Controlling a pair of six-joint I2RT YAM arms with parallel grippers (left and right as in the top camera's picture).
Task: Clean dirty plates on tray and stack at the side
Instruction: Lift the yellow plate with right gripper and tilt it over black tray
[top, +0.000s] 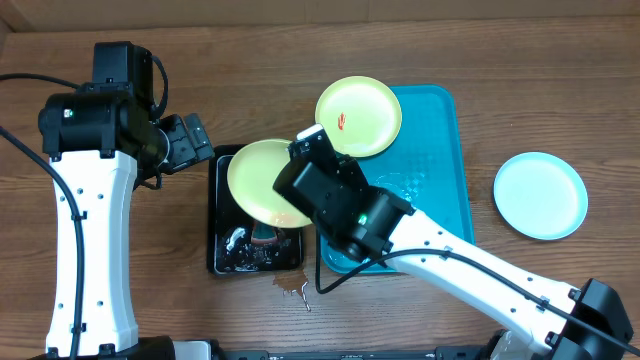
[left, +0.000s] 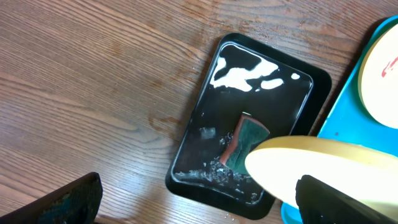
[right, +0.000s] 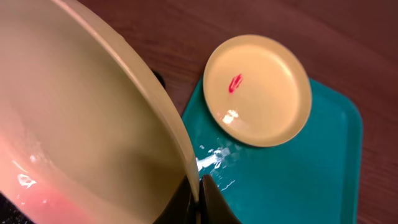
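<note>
My right gripper (right: 198, 194) is shut on the rim of a pale yellow-green plate (top: 260, 180) and holds it tilted above the black tray (top: 222, 262). That plate also shows in the left wrist view (left: 311, 163) and fills the left of the right wrist view (right: 81, 124). A second plate (top: 358, 116) with a small red smear lies on the far left corner of the turquoise tray (top: 435, 150); it also shows in the right wrist view (right: 258, 90). My left gripper (left: 199, 211) is open and empty, left of the black tray.
A green and brown sponge (left: 245, 140) lies in the wet black tray (left: 199, 112). A pale blue-white plate (top: 540, 195) sits on the table right of the turquoise tray. Water is pooled on the turquoise tray (right: 214, 158) and spilled on the table (top: 295, 290).
</note>
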